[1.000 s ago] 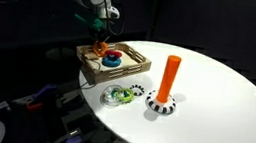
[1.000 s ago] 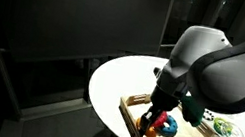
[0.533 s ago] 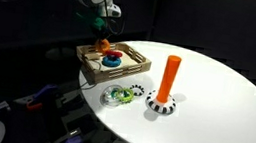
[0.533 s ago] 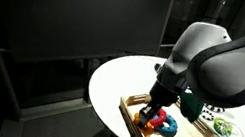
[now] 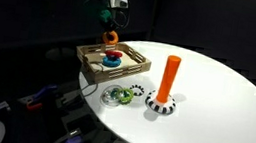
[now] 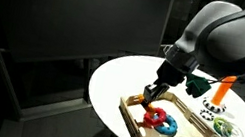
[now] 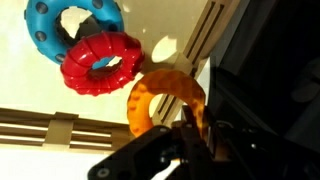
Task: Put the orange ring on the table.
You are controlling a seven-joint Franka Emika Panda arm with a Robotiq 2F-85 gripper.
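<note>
My gripper (image 5: 111, 29) is shut on the orange ring (image 5: 111, 37) and holds it in the air above the wooden tray (image 5: 135, 57). The ring also shows in the other exterior view (image 6: 150, 91) under the gripper (image 6: 154, 86). In the wrist view the orange ring (image 7: 150, 95) hangs from the gripper (image 7: 188, 128), pinched at its lower right rim. The round white table (image 5: 214, 104) spreads out beyond the tray.
A red ring (image 7: 100, 62) and a blue ring (image 7: 75, 22) lie in the tray below. A tall orange cylinder (image 5: 169, 77) stands on a black-and-white base (image 5: 161, 105). A green ring (image 5: 118, 95) lies on the table near the front edge.
My gripper has risen from the tray with the orange ring in it. The red and blue rings stay in the tray.
</note>
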